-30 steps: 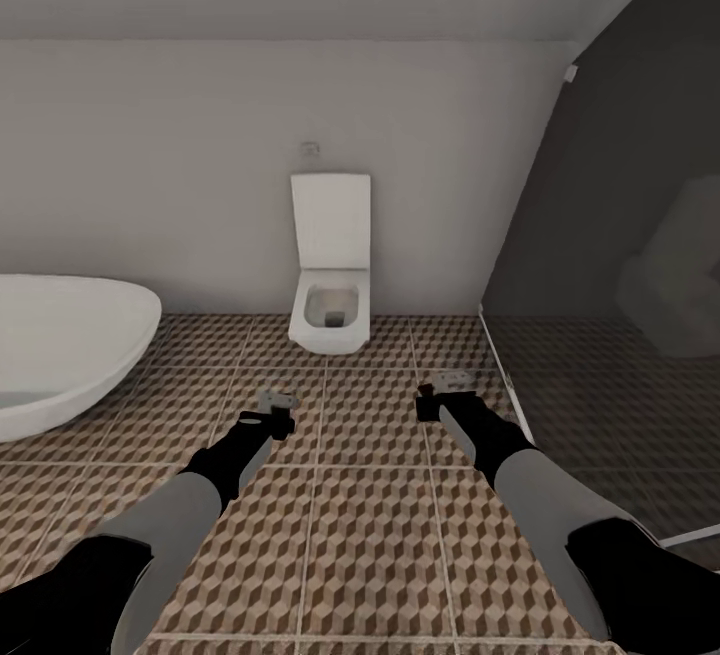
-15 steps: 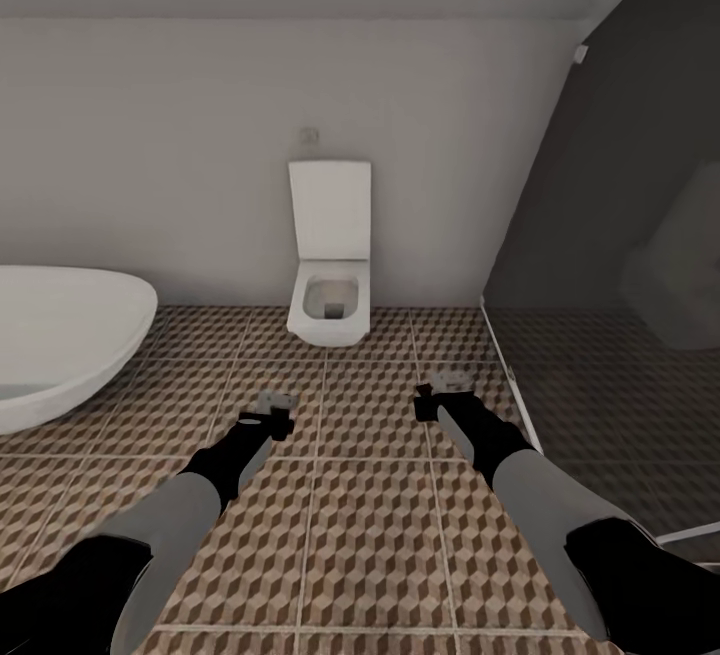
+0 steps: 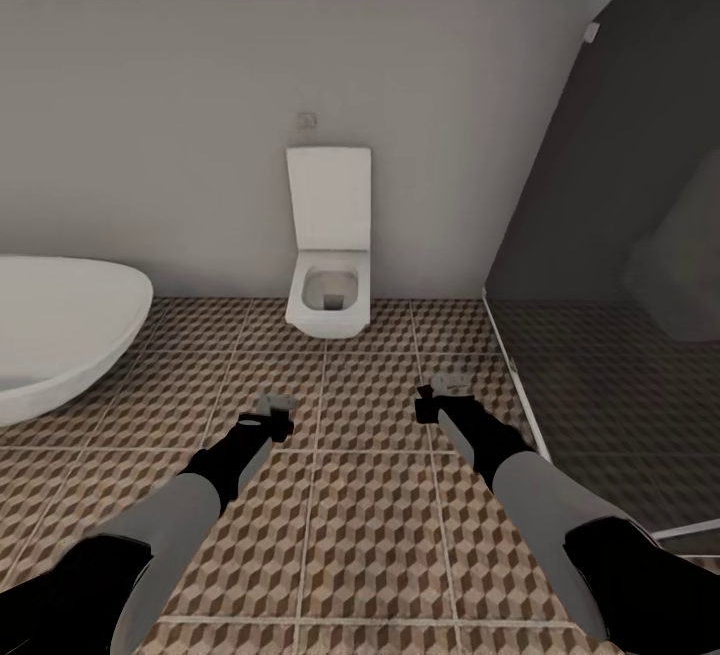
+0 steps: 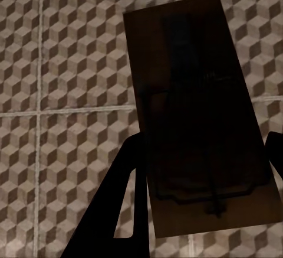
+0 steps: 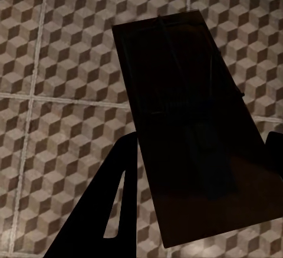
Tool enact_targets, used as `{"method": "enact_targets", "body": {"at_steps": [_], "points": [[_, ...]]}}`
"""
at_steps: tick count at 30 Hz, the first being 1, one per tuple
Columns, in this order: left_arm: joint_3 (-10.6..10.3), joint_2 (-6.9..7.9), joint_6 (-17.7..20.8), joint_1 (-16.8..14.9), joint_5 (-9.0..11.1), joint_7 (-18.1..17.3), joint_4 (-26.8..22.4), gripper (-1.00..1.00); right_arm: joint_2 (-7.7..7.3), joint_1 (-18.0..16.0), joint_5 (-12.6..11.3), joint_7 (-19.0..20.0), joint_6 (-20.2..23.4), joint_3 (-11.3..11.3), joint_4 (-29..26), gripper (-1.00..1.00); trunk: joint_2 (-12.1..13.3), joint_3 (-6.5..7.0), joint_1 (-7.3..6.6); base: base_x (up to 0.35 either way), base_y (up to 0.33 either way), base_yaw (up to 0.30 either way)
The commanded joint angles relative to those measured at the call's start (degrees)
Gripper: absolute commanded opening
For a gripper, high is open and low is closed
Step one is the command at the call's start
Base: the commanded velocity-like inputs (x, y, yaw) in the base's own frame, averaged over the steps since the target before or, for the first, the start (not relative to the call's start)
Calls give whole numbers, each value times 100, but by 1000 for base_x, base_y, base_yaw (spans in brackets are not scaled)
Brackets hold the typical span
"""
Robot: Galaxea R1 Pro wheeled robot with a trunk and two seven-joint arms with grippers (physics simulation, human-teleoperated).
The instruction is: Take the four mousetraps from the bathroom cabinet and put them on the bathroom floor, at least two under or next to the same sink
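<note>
No readable text anywhere tbh. No labels, brands, numbers or signs on the toilet (image 3: 328, 240), the bathtub (image 3: 60, 330) or the wall. The mousetraps (image 4: 200, 116) (image 5: 194, 122) seen close up in both wrist views are plain dark wood w/ wire, no print. Floor tiles (image 3: 370, 535) have just the cube pattern.

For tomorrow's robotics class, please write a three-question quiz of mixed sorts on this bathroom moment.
1. True or false: each gripper holds a mousetrap.
2. Which fixture stands straight ahead at the wall? A) toilet B) cabinet C) sink
3. Fill in: both arms hang over the cube-patterned ____.

Key:
1. True: left gripper holds the left mousetrap; right gripper holds the right mousetrap.
2. A, the toilet.
3. bathroom floor.
</note>
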Motion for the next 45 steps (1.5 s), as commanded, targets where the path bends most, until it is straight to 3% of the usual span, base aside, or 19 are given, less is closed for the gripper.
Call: {"method": "enact_targets", "body": {"at_steps": [1,45], "points": [[-47,3,36,-2,27,42,-10,-100,-4,-4,-68,-48,10,46,1,-100,-45,-33,23,0,0,0],[-47,12,29,-2,27,42,27,-100,-4,-4,-59,-48,-14,46,28,-100,-1810,-1229,989,0,0,0]]}}
